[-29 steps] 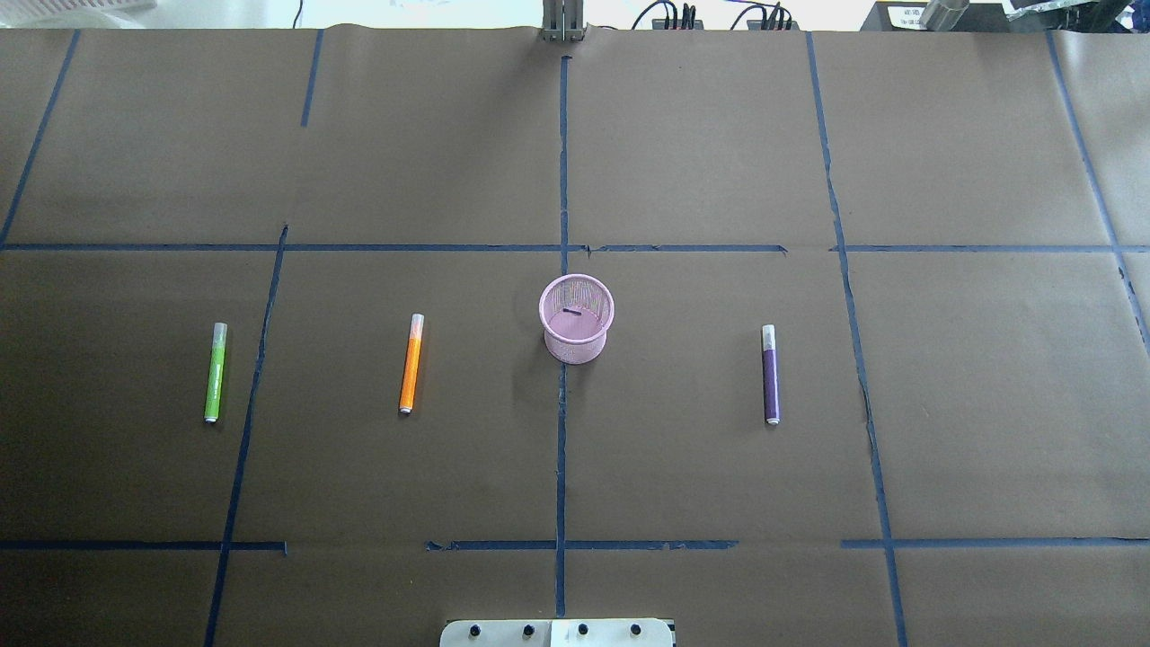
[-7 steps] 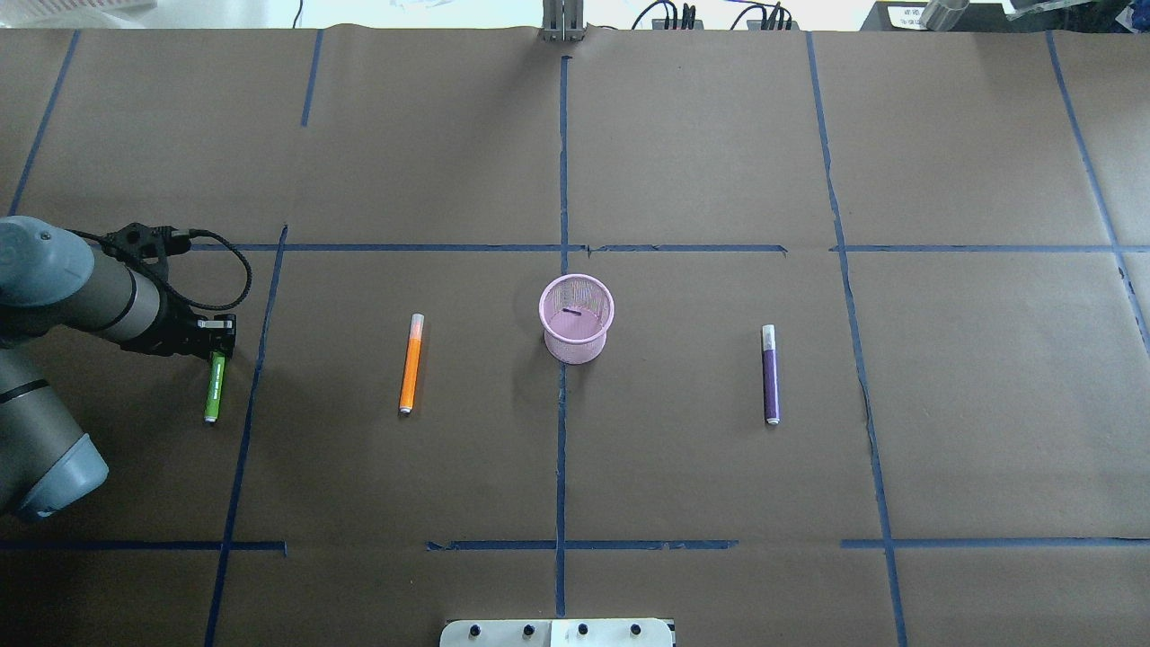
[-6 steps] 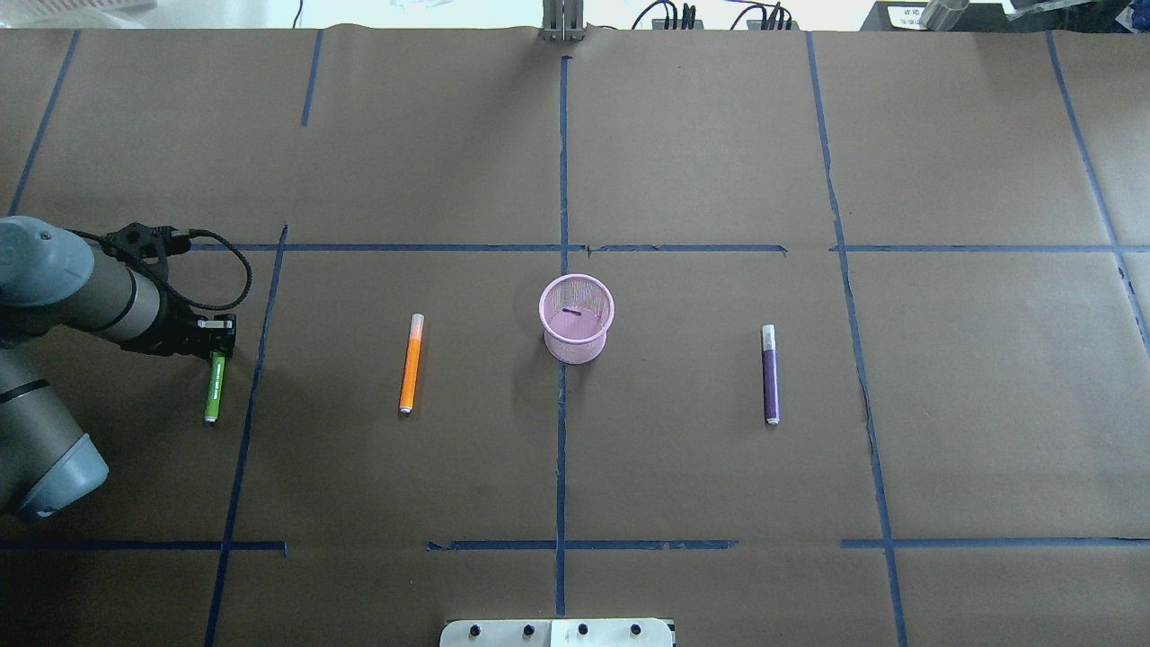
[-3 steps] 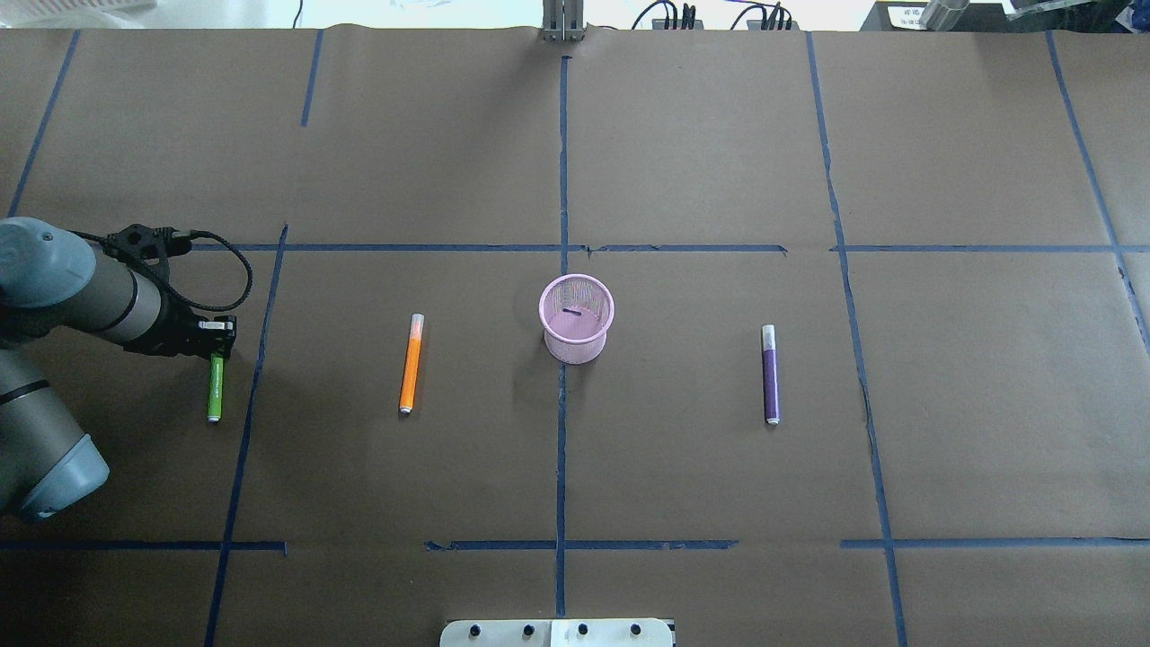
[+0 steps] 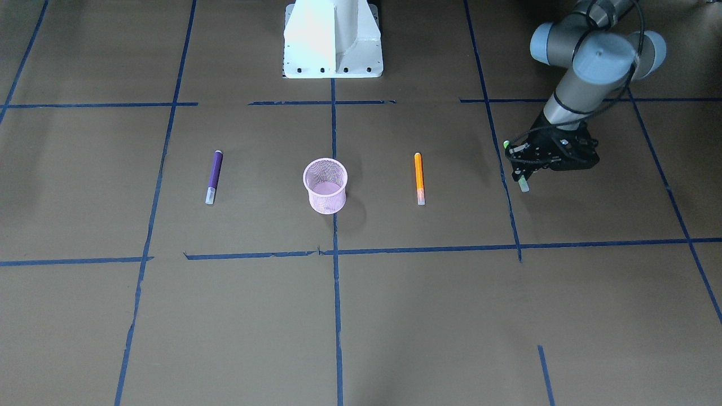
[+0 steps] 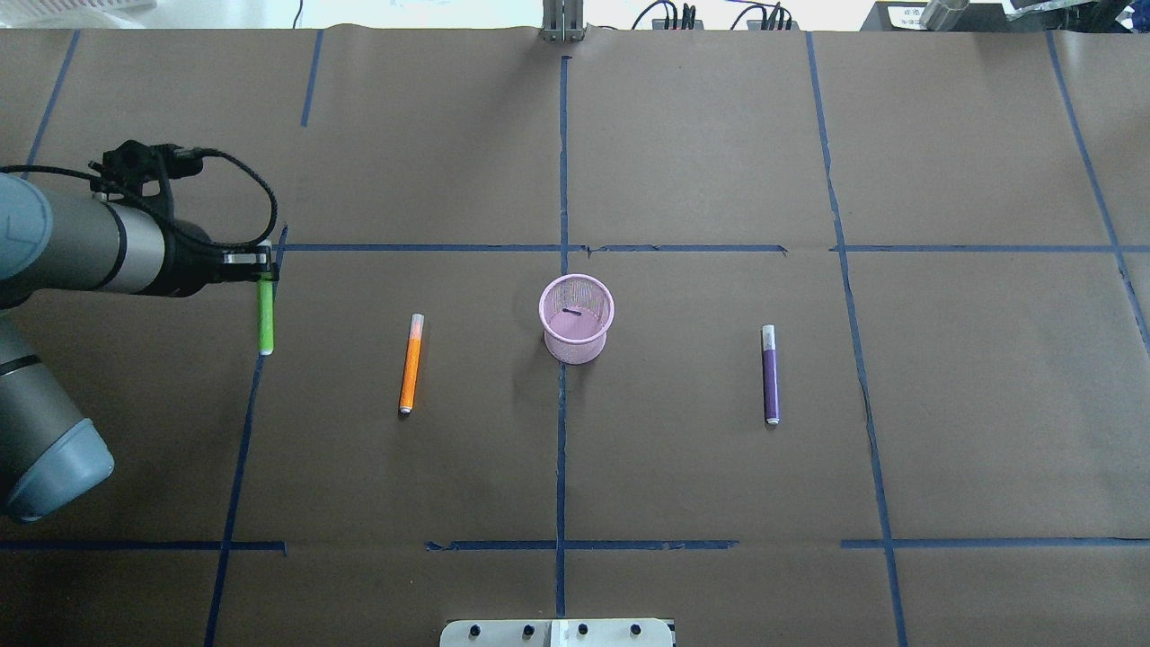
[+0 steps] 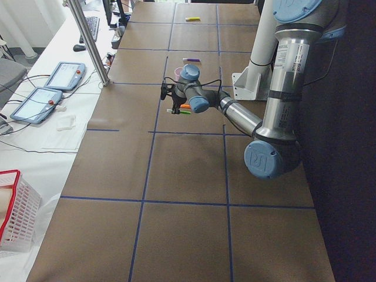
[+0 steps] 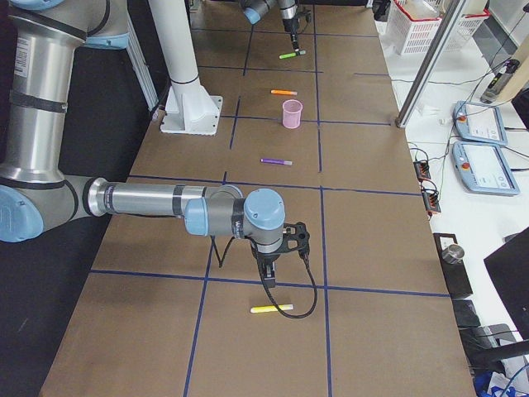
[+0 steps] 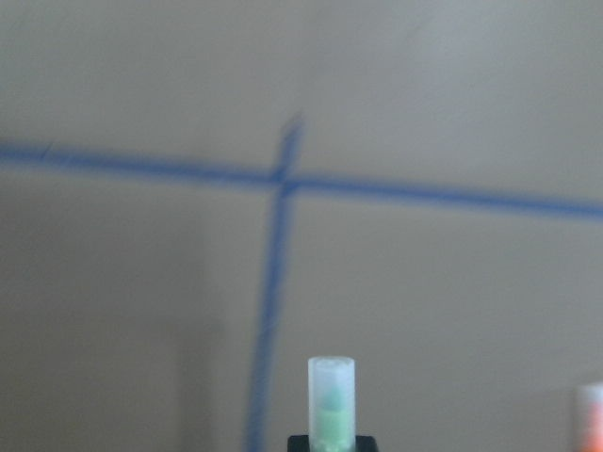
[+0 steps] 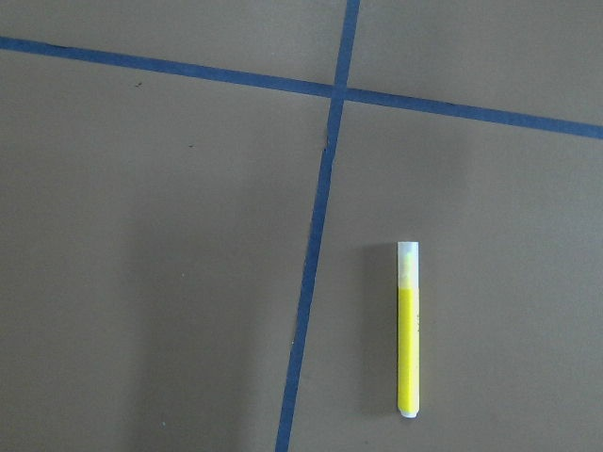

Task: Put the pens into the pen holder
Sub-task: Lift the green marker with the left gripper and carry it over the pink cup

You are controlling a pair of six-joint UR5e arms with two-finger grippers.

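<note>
My left gripper [image 6: 263, 272] is shut on the cap half of the green pen [image 6: 265, 316] and holds it level above the table, left of the pink mesh pen holder [image 6: 576, 347]. The front view shows the gripper [image 5: 519, 166] around the green pen [image 5: 524, 184]; the left wrist view shows its cap [image 9: 333, 395]. The orange pen [image 6: 411, 364] and the purple pen [image 6: 770, 374] lie flat on either side of the holder. The yellow pen [image 10: 407, 330] lies on the table's right end, near my right gripper [image 8: 269, 269]; I cannot tell if that gripper is open or shut.
Brown paper with blue tape lines [image 6: 561, 180] covers the table. The robot's white base [image 5: 333, 39] stands at the near middle edge. A metal post [image 6: 562, 22] stands at the far edge. Tablets [image 8: 481, 157] and a white basket [image 8: 417, 16] lie beyond the far edge.
My left gripper has lifted the green pen off the table and carried it away from the robot and a little toward the holder. The other pens and the holder have not moved.
</note>
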